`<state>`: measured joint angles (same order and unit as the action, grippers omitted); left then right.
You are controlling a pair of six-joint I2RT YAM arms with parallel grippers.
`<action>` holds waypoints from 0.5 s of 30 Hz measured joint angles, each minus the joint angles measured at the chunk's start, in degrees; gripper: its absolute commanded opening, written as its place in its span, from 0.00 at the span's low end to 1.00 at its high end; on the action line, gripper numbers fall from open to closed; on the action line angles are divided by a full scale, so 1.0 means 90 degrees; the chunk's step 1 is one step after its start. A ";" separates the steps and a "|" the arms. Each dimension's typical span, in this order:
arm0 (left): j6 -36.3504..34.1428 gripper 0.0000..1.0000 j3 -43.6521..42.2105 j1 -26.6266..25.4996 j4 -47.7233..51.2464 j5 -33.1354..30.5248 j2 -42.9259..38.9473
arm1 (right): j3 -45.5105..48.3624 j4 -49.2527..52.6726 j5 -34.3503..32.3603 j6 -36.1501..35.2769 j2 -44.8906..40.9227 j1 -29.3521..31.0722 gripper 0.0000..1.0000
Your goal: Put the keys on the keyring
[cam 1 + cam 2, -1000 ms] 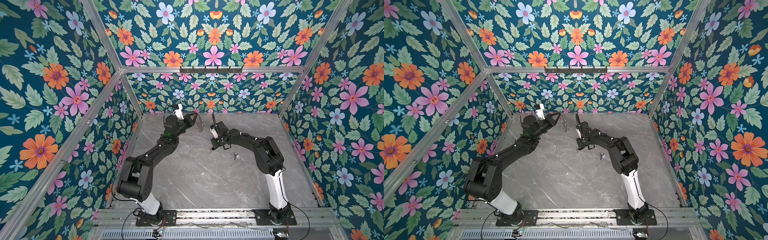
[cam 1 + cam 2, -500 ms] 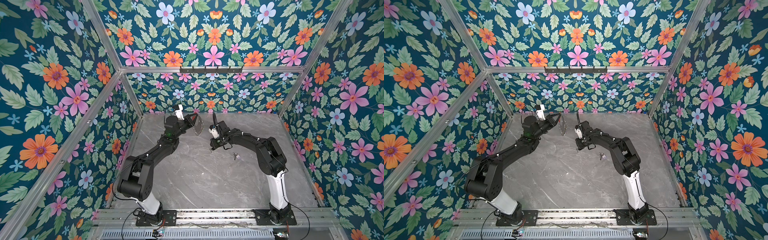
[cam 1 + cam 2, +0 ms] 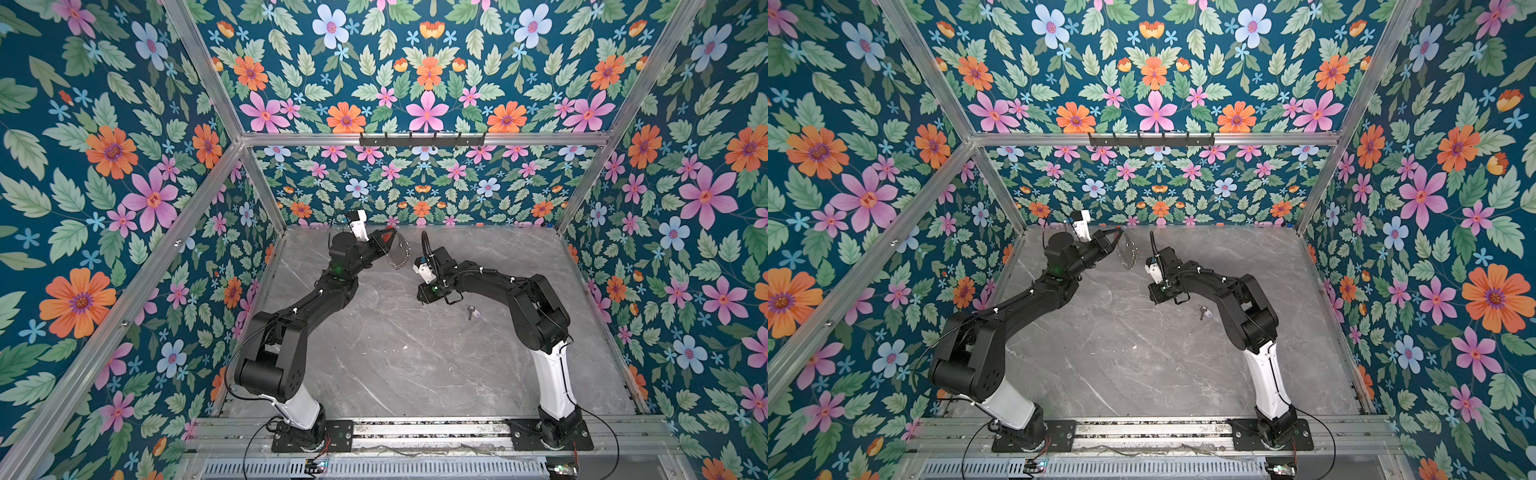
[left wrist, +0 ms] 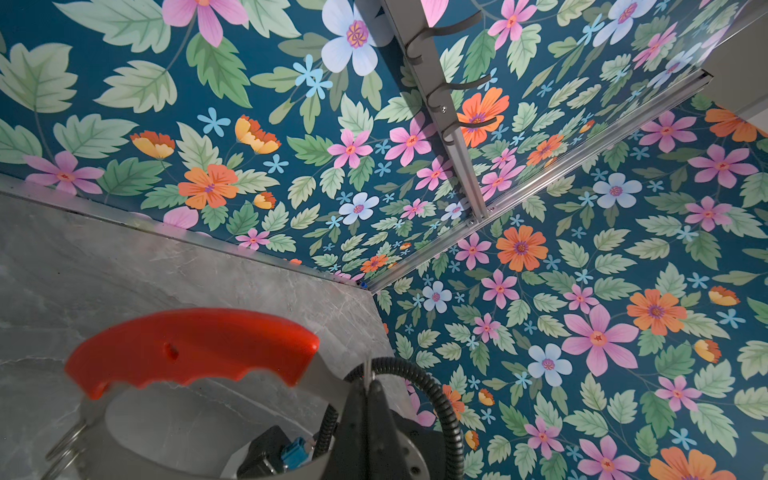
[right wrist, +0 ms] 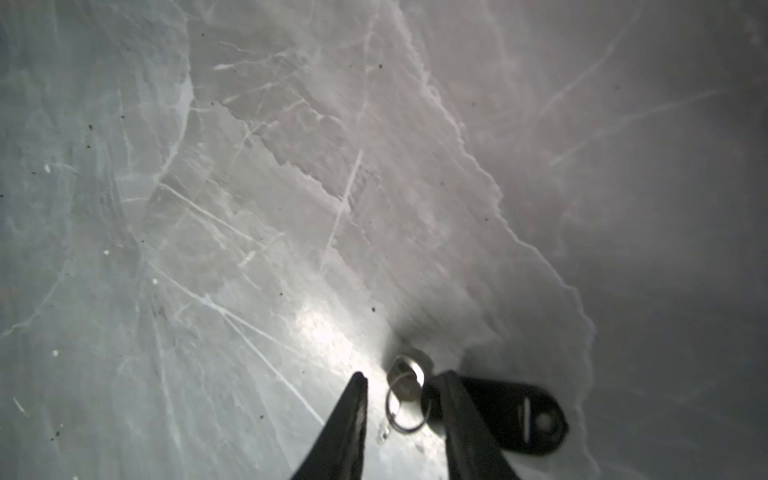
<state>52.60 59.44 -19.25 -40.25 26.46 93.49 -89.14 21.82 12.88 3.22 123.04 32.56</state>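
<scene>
Left pincer [image 4: 369,384] is up off the marble table [image 3: 395,353], jaws pressed together on the thin wire of the keyring [image 3: 398,254], right beside the end of its red handle [image 4: 191,349]. The loop hangs from the tips, and small silver rings [image 4: 66,440] dangle at the handle's far end.

Over to the right pincer [image 5: 401,411]: it points down close to the table, fingers [image 5: 345,424] parted, gripping nothing I can make out. A little split ring [image 5: 405,409] lies between the tips, with a dark key head [image 5: 519,419] just outside one finger. Touching or not, can't tell.

In both top views a key [image 3: 471,311] with a lavender tag [image 3: 478,317] lies on the table under the right forearm, well apart from the left pincer and the loop. Same key as the wrist shot? Can't tell.
</scene>
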 measured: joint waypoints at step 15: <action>0.0002 0.00 -0.0151 0.0000 0.0002 0.0000 -0.0136 | 0.0301 0.0503 -0.0449 0.5829 -0.0777 0.0061 0.31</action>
<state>52.62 58.08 -19.25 -40.23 26.46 92.27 -86.43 26.35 8.84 55.68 116.05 33.10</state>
